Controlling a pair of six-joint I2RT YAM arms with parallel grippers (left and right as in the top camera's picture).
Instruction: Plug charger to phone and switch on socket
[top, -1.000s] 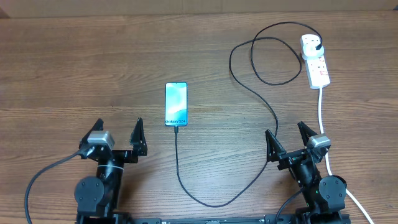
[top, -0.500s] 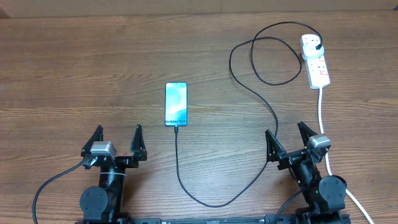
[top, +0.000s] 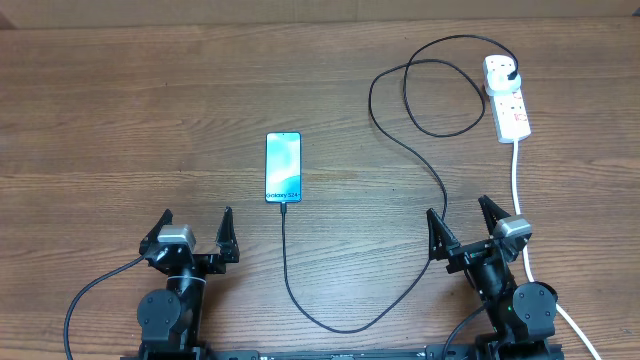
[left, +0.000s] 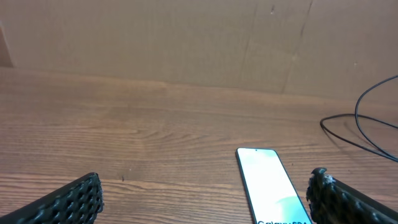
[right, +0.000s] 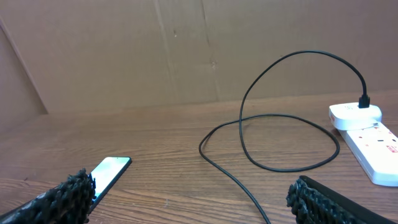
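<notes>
The phone (top: 283, 166) lies flat mid-table, its light-blue screen lit. It also shows in the left wrist view (left: 268, 185) and the right wrist view (right: 109, 171). The thin black charger cable (top: 420, 165) runs from the phone's near end, loops across the table and ends in a black plug seated in the white socket strip (top: 507, 98), which also shows in the right wrist view (right: 369, 138). My left gripper (top: 195, 233) is open and empty, near the front edge left of the phone. My right gripper (top: 462, 223) is open and empty at the front right.
The socket's thick white cord (top: 519, 185) runs down past my right arm toward the front edge. A brown cardboard wall (left: 186, 37) stands along the table's far side. Bare wood lies between the two arms, crossed by the cable loop (top: 330, 318).
My left gripper has moved down a little. The right arm, phone, cable and socket have not moved.
</notes>
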